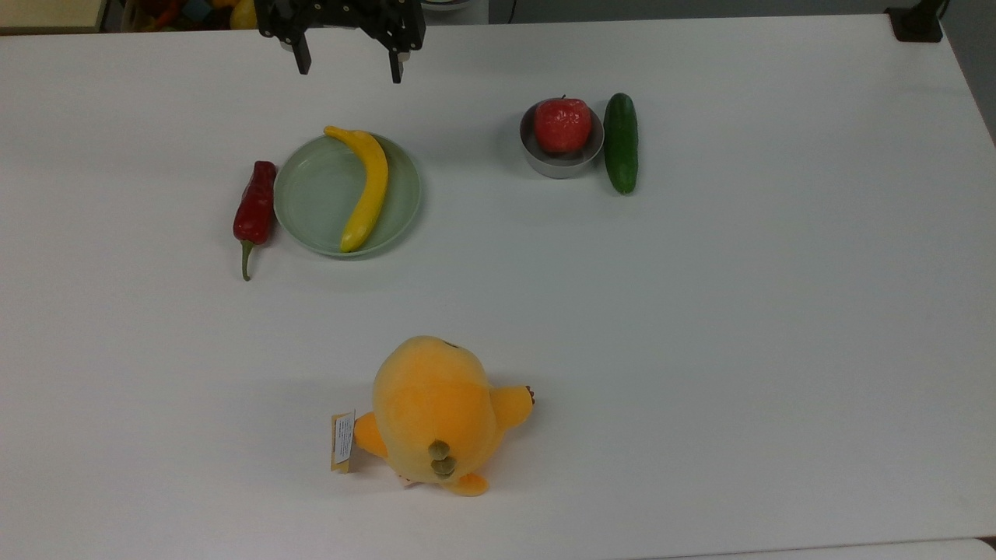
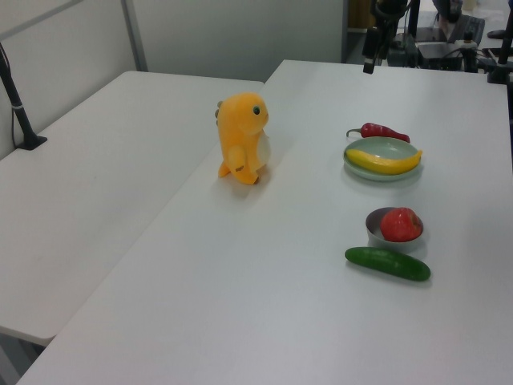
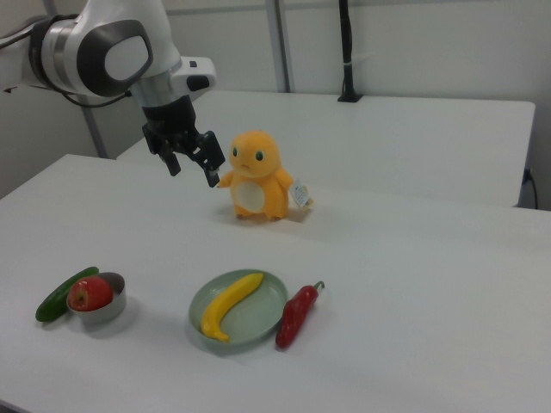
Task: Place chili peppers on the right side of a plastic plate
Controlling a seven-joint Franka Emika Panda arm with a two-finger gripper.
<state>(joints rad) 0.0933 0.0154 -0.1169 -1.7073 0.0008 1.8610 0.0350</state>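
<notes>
Gripper [image 1: 348, 68] hung above the far edge of the table [image 1: 700, 311] in the top view, well apart from everything, black fingers [image 3: 212, 176] spread wide and holding nothing. Chili [image 1: 254, 210] lay flat on the table: long, glossy, dark red, slightly wrinkled body tapering to a thin curved green stem pointing toward the top view's bottom. It sat just beside the plastic plate [image 1: 311, 202], on the top view's left and on the right view's right, close against the rim; couldn't tell if it actually touched. Plate was round, shallow, pale mint green with a raised rim and a smooth matte look. A smooth yellow banana [image 1: 366, 190], curved, lay across the plate's half on the top view's right, one tip reaching over the rim. Small round metal bowl [image 1: 545, 163], brushed silver with straight walls, held a shiny red apple [image 1: 562, 124]. A dark green cucumber [image 1: 621, 142], smooth and blunt-ended, lay just beside the bowl on the top view's right. An orange plush toy [image 1: 432, 408], fuzzy and rounded with a pale belly in the right view, stood upright near the table's near edge in the top view, paper tag [image 1: 342, 441] at its side. Table surface was plain white and matte.
</notes>
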